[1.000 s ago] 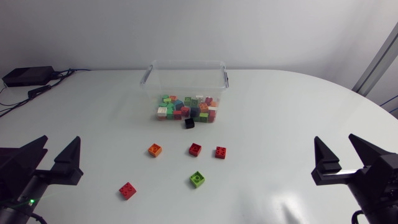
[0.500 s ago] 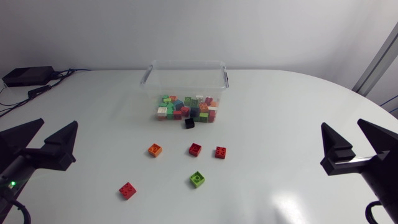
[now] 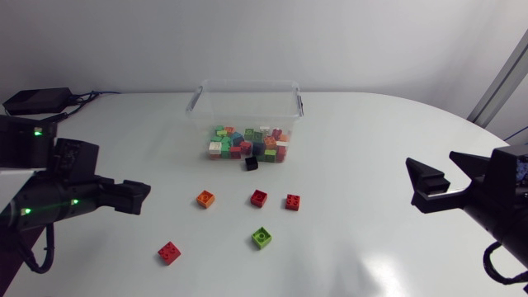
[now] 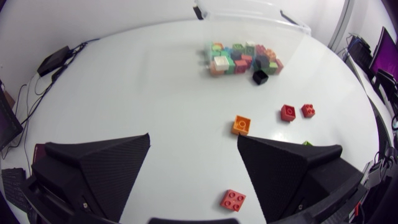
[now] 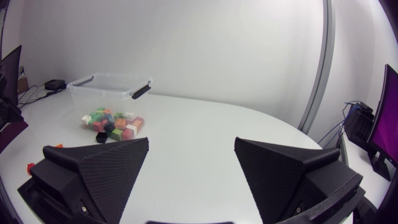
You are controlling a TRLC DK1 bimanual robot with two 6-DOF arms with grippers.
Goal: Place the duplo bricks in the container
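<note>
A clear container (image 3: 247,103) at the table's back holds several mixed-colour bricks (image 3: 247,145). A black brick (image 3: 251,164) lies just outside its front wall. Loose on the table are an orange brick (image 3: 205,198), two red bricks (image 3: 259,198) (image 3: 293,201), a green brick (image 3: 261,238) and another red brick (image 3: 169,252). My left gripper (image 3: 136,198) hangs open left of the orange brick (image 4: 241,125); the near red brick (image 4: 232,200) shows low between its fingers. My right gripper (image 3: 437,175) stands open and empty far right, facing the container (image 5: 109,93).
A black box with cables (image 3: 37,101) sits at the table's back left corner. The table's curved edge runs close behind my right arm.
My left arm has swung in from the near left edge and turned, so its gripper now points right at the loose bricks. My right gripper has shifted slightly left. No brick has moved.
</note>
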